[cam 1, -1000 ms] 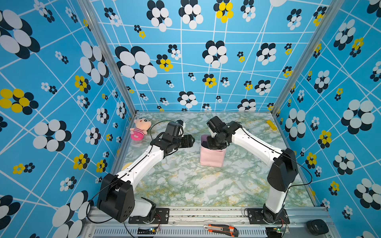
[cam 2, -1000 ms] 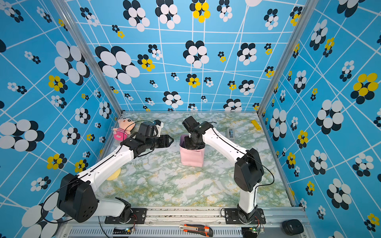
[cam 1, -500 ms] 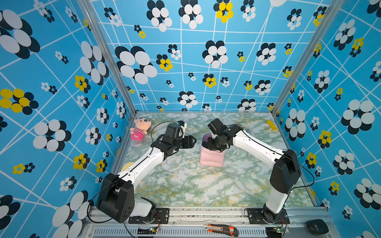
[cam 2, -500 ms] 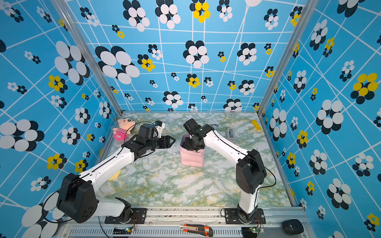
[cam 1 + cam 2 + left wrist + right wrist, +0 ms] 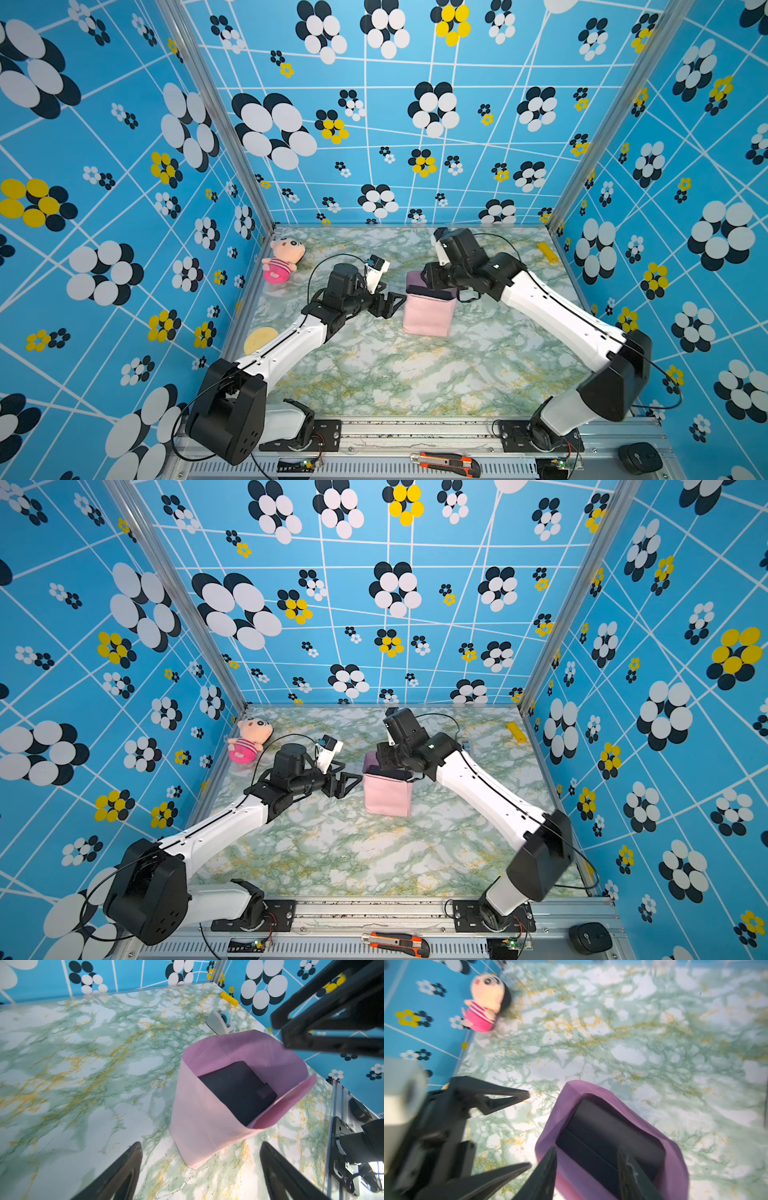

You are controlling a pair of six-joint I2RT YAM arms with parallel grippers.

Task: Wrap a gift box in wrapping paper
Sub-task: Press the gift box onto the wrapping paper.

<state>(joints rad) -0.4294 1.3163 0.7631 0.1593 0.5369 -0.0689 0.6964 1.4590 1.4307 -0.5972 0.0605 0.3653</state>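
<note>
Left tool (image 5: 397,307): jaws wide apart, empty, just beside the wrapping paper (image 5: 426,316).
Right tool (image 5: 586,1148): jaws parted at the paper's upper rim, gripping nothing.
Container: paper stands as an open-topped sleeve on the tabletop (image 5: 395,374), gift box (image 5: 239,1088) inside.

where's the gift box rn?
The gift box sits mid-table inside the upright wrapping paper sleeve, black top visible in both wrist views, left gripper beside the sleeve, right gripper over its back rim.
</note>
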